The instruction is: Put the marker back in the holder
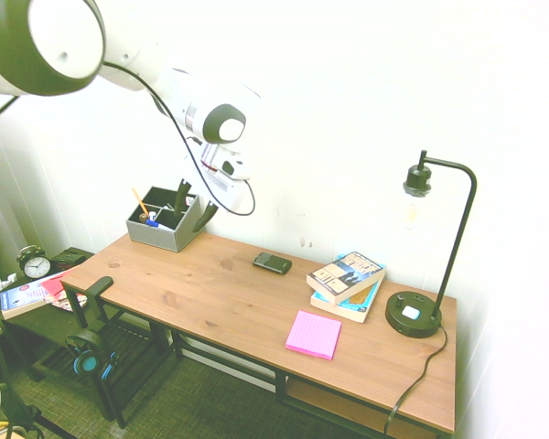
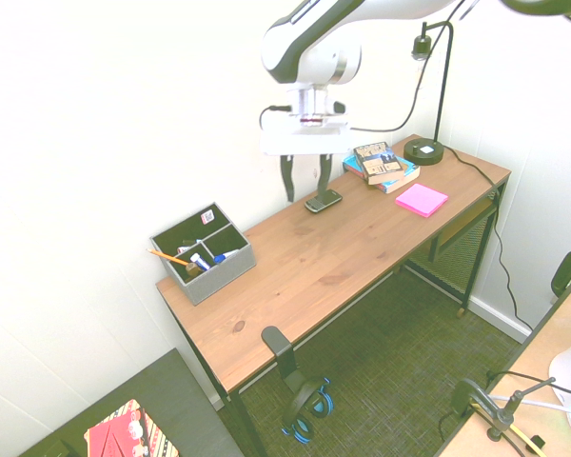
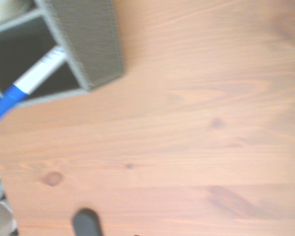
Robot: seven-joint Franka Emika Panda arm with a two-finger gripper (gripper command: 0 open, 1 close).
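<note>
From my screen, the gripper [image 2: 305,181] hangs in the air above the wooden desk [image 2: 362,248] with its two dark fingers [image 2: 288,179] spread wide and nothing between them; in the first outside view the fingers are mostly hidden behind the holder [image 1: 167,222], so I read them from the second one.

The marker [image 2: 202,261] lies in the holder, leaning in a front pocket at about 5 o'clock from the holder's middle in the second outside view; its blue cap pokes over the grey rim; the wrist view shows this best, a slim white barrel with a blue cap sticking out past the wall [image 3: 27,83].

The holder is a low grey box with dark pockets and a woven-looking skin; it sits at the far end of the desk, near the wall; an orange pencil [image 2: 167,256] leans in it too.

Toward the other end of the desk lie a black phone [image 1: 272,262], a stack of books [image 1: 348,282], a pink sticky pad [image 1: 314,334] and a black lamp [image 1: 435,247] with a round foot; the wrist view shows none of these; it is blurry, and a dark rounded blob at its lower edge I cannot name.
</note>
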